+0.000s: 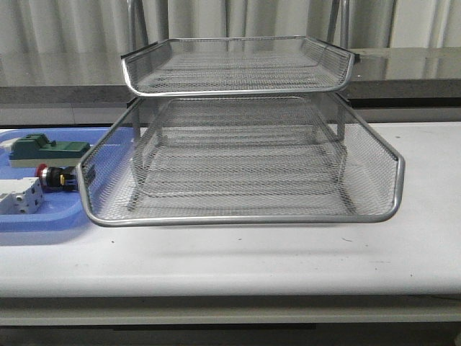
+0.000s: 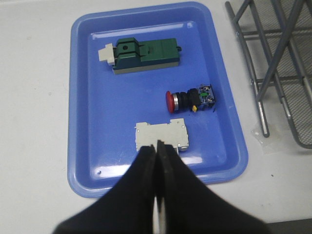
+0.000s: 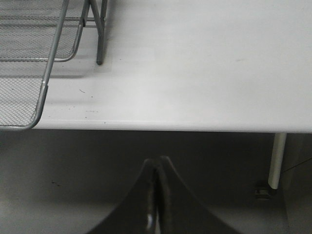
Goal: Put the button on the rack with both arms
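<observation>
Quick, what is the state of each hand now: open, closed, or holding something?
Left hand: closed, holding nothing, above the blue tray.
Right hand: closed, holding nothing.

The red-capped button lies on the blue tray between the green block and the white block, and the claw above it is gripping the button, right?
Not quite: the left claw is shut on nothing. The left wrist view shows the button lying free.

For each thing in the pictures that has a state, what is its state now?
button: lying on its side in the blue tray, not gripped
green block: lying in the blue tray
white terminal block: lying in the blue tray
rack: standing on the table, visible tiers hold nothing
left gripper: shut, holding nothing
right gripper: shut, holding nothing
</observation>
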Motion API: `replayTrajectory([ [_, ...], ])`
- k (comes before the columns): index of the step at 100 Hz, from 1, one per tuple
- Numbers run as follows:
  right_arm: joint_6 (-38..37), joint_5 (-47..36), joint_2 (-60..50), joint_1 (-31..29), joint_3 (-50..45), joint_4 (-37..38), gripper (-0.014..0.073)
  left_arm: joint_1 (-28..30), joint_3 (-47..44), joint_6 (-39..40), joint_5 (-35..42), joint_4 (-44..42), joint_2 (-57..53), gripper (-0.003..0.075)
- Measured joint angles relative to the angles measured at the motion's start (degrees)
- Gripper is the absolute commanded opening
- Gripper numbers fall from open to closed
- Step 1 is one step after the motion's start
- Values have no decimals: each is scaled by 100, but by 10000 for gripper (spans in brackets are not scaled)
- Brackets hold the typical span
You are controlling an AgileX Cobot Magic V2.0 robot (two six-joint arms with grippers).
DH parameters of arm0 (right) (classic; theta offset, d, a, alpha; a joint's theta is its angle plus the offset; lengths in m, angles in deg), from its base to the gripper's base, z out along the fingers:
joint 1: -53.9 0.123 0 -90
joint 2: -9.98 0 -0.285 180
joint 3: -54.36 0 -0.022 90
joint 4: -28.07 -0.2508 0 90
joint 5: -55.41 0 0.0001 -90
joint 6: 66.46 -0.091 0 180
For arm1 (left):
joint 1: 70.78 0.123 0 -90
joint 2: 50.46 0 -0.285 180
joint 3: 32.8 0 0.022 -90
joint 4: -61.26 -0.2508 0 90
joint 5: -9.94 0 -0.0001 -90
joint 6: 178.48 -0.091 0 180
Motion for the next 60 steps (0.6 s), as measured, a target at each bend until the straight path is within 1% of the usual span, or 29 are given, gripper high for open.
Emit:
replayTrajectory([
  [7,0,0,0,0,0,0,-68,0,379,-165,-161,0,484,-18],
  [12,0,0,0,0,0,0,-68,0,609,-264,-261,0,817,-1],
  [19,0,0,0,0,0,0,-68,0,865,-425,-364,10,1164,78],
  [26,0,0,0,0,0,0,-68,0,1037,-638,-457,103,1421,220],
  [29,0,0,0,0,0,0,-68,0,1090,-750,-480,132,1498,310],
  [30,0,0,0,0,0,0,-68,0,1099,-773,-478,153,1514,329],
  [31,0,0,0,0,0,0,-68,0,1114,-813,-492,158,1545,368],
  [33,0,0,0,0,0,0,-68,-10,1125,-845,-492,171,1585,405],
  [34,0,0,0,0,0,0,-68,-10,1127,-880,-492,185,1597,443],
  [38,0,0,0,0,0,0,-68,-10,1141,-942,-504,198,1640,543],
  [43,0,0,0,0,0,0,-68,-10,1150,-993,-512,207,1682,622],
  [48,0,0,0,0,0,0,-68,-10,1150,-1009,-512,207,1705,656],
  [60,0,0,0,0,0,0,-68,-10,1150,-1026,-437,257,1709,649],
])
